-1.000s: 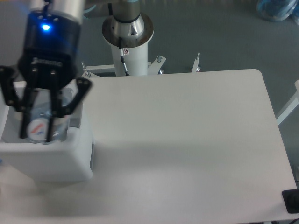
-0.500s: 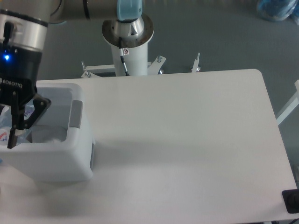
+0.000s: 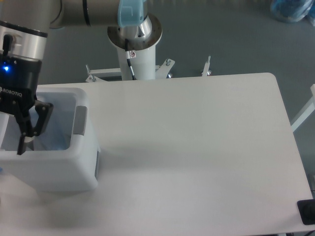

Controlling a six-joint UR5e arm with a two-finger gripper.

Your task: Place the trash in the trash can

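Observation:
The white trash can (image 3: 54,172) stands at the table's left edge, with its grey handle tab (image 3: 80,120) on the right rim. My gripper (image 3: 9,142) hangs above the can's opening, half cut off by the left edge of the frame. Only its right finger (image 3: 25,133) shows, swung outward with nothing against it. The bottle and the plastic bag do not show. The part of the can's inside that I can see is pale blue and shadowed.
The white table top (image 3: 197,147) stretches to the right of the can. The arm's white base column (image 3: 135,54) stands behind the table's far edge. A dark object (image 3: 307,211) sits at the table's front right corner.
The gripper carried the bottle left over the can and lowered it. Between half a second ago and now the visible finger swung outward, and the bottle's cap is no longer seen.

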